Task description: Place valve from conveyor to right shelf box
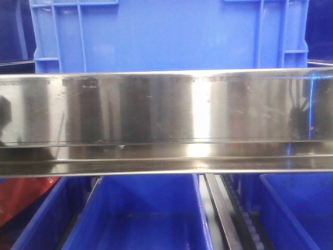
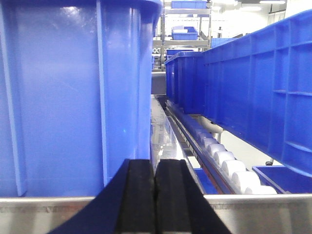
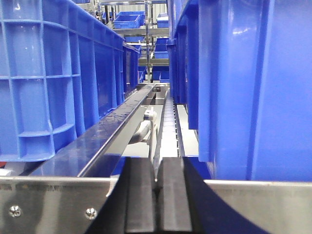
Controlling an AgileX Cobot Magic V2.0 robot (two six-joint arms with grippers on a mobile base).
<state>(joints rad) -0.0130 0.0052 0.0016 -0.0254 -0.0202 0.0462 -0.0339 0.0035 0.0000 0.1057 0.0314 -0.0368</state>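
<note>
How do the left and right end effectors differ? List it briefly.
The left end effector has a big blue crate filling the left of its view; the right end effector has a second crate filling the right of its view. White rollers run beside the left end effector; a steel rail runs beside the right end effector. Both are shut, black-padded and empty.

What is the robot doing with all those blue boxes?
Right now it is not holding anything. The left gripper and the right gripper are both shut and empty, poking forward between big blue boxes on a shelf with a shiny metal rail. No valve shows in these pictures, so the job of moving the valve does not look started here.
</note>
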